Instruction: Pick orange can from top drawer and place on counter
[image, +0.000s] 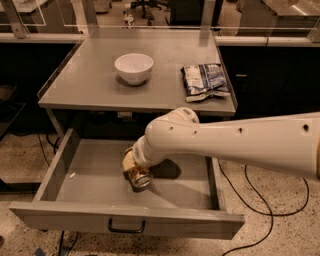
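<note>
Dim, warm light from above leaves a soft sheen on the counter (95, 82) toward twelve o'clock. The gripper (134, 169), in the top drawer (90, 172) near six o'clock, throws a dark shadow toward three o'clock.

Cream arm (260, 147), dark holes (239, 131), jaws in top drawer (95, 167)

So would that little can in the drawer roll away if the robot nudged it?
Likely not now: the orange can is held tilted in the top drawer, in the gripper, though its round body could roll if loose. It looks metal, so probably stiff, perhaps slippery.
</note>
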